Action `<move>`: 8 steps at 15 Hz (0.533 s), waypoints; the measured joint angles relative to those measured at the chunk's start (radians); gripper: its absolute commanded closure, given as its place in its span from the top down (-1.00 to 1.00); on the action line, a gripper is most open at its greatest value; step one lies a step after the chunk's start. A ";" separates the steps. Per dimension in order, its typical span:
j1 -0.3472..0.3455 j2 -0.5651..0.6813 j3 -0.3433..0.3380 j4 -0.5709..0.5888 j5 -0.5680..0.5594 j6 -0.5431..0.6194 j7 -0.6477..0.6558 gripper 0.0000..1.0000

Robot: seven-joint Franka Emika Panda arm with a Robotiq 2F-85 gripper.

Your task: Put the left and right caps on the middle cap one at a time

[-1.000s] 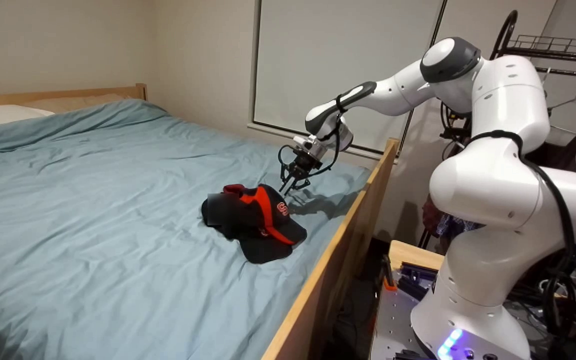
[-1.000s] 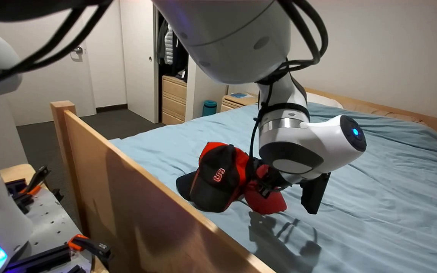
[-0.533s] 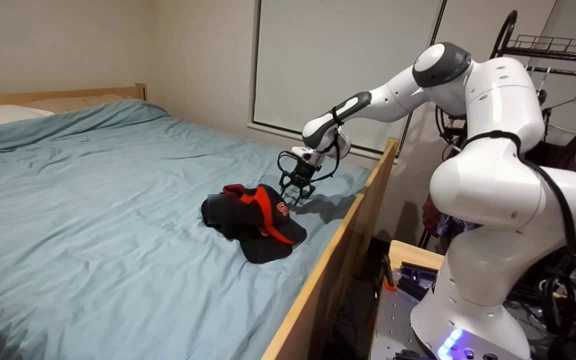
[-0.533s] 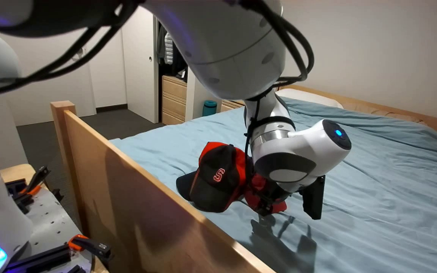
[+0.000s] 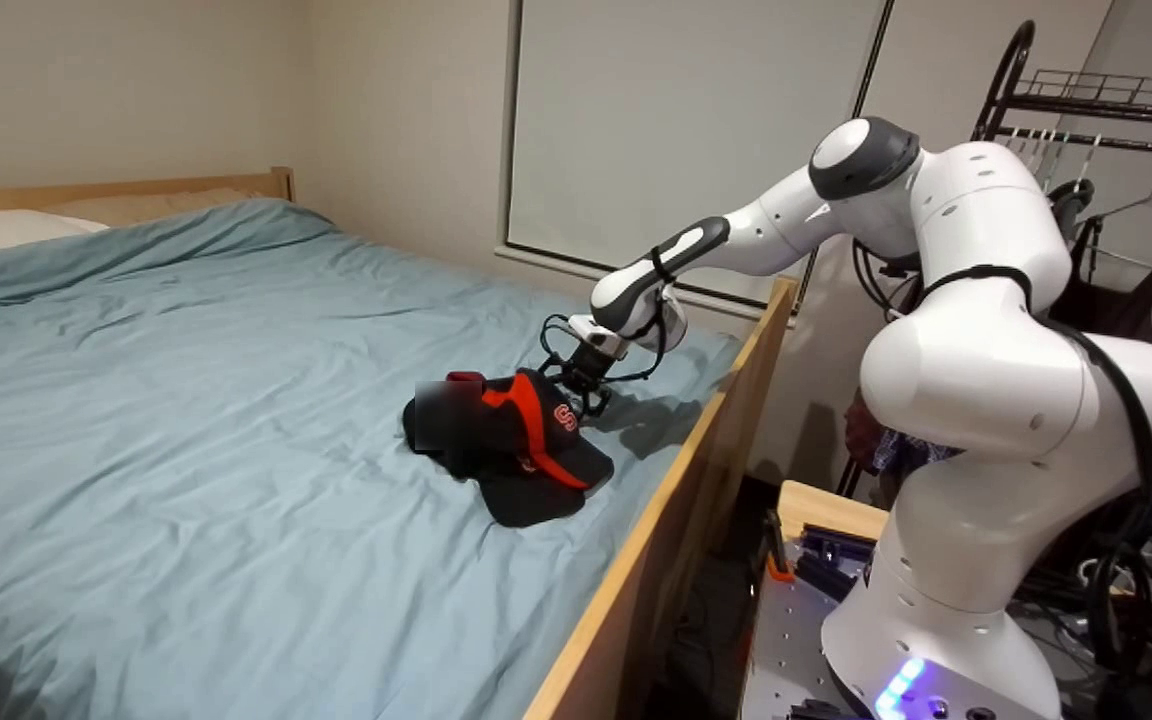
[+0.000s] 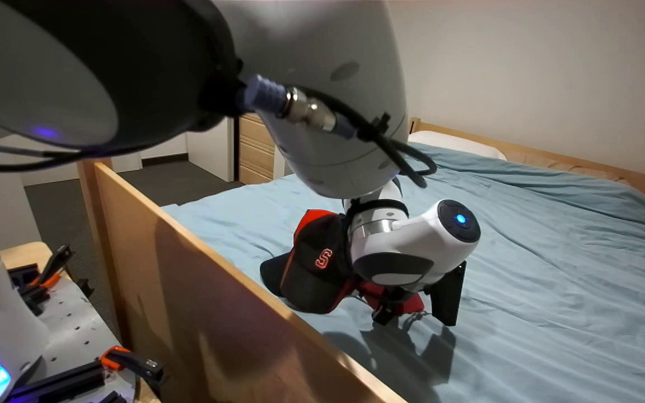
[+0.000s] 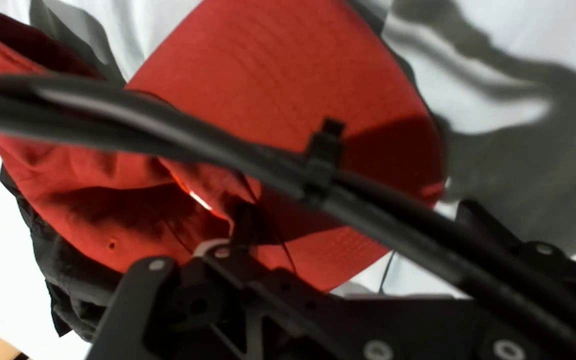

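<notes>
On the bed, the black cap with red panels and a pale-edged S, seemingly the middle cap [image 6: 308, 246], stands between the other two. A plain black visor [image 5: 528, 500] pokes out beside its brim; how those two caps overlap is unclear. Beyond them lies the red cap [image 7: 288, 65], mostly hidden in an exterior view [image 5: 463, 376]. Its visor spreads under my gripper [image 7: 357, 215] in the wrist view. Widely parted fingers [image 7: 480, 222] stand low at the red cap, one by the crown's edge, one past the visor. Whether they touch it cannot be seen; nothing is gripped.
A wooden bed rail [image 5: 681, 485] runs between the robot's base and the caps. Blue rumpled bedding [image 5: 186, 420] spreads around them. Clamps [image 6: 132, 361] sit on the base table. A cable [image 7: 208, 145] crosses the wrist view. The window wall [image 5: 416, 150] rises behind.
My gripper has opened from nearly shut fingers. It has sunk toward the bed and moved in closer over the red cap. The caps look unmoved.
</notes>
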 measured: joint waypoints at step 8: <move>-0.010 0.028 0.020 0.000 0.003 0.061 0.000 0.09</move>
